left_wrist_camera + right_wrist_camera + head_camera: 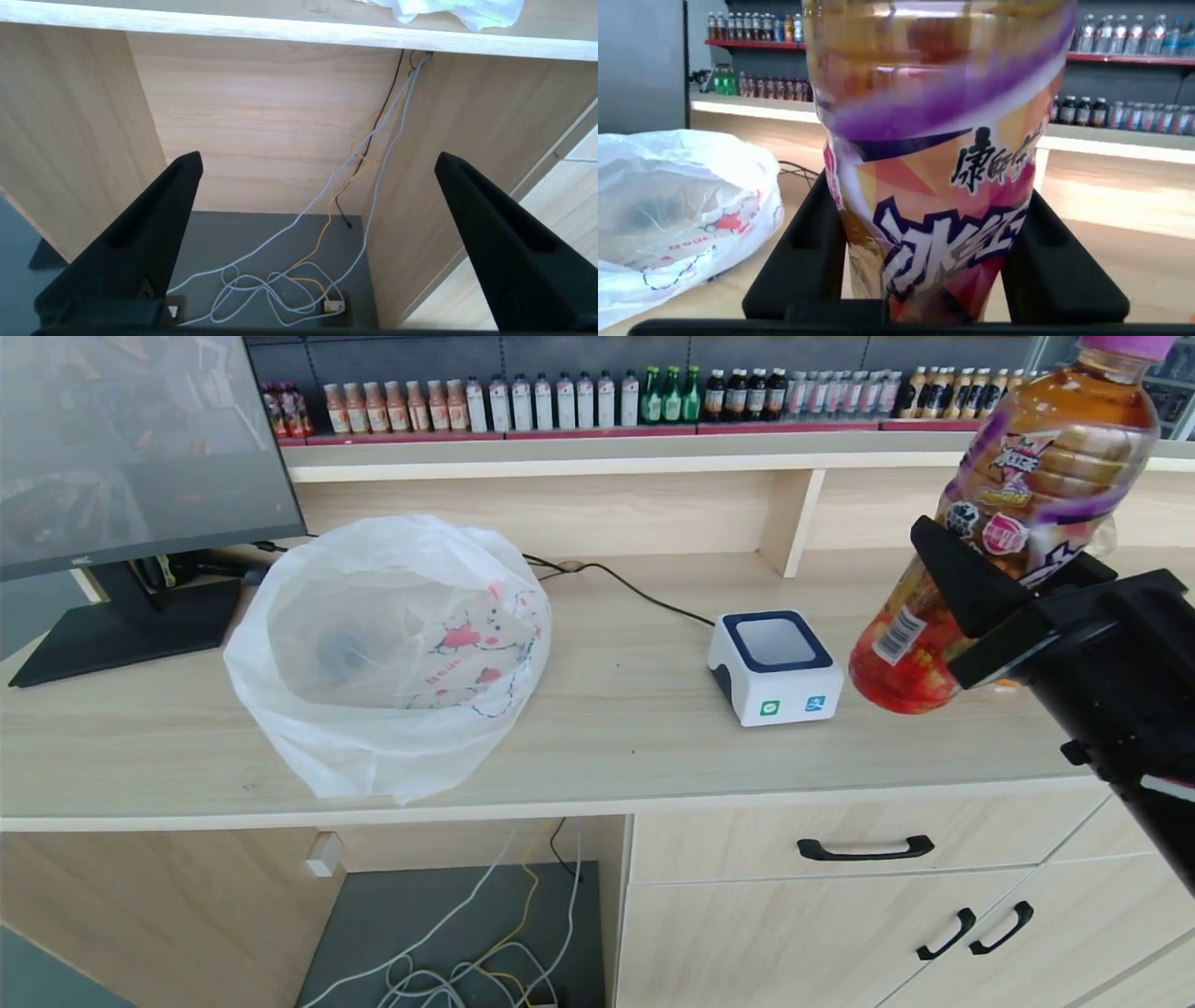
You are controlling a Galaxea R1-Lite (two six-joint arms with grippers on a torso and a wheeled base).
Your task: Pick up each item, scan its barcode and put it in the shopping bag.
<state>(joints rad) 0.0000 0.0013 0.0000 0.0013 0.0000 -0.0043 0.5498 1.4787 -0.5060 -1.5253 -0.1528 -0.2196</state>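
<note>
Bottle: drink bottle (1008,523) held tilted above the counter (607,747), base lowest.
Right claw (1022,569): clamped on the bottle's mid-body.
Barcode (898,635): below the claw, near the base, facing left.
Scanner (775,667): down-left of the claw, near the bottle's base, window up.
Step, judged: scan. Roll the barcode down over the window and hold steady.
Shopping bag (392,653): well left, past the scanner, mouth open.
Left claw (318,233): spread wide, empty, below the countertop.
Unclear: cap cut off; bag contents blurred.
</note>
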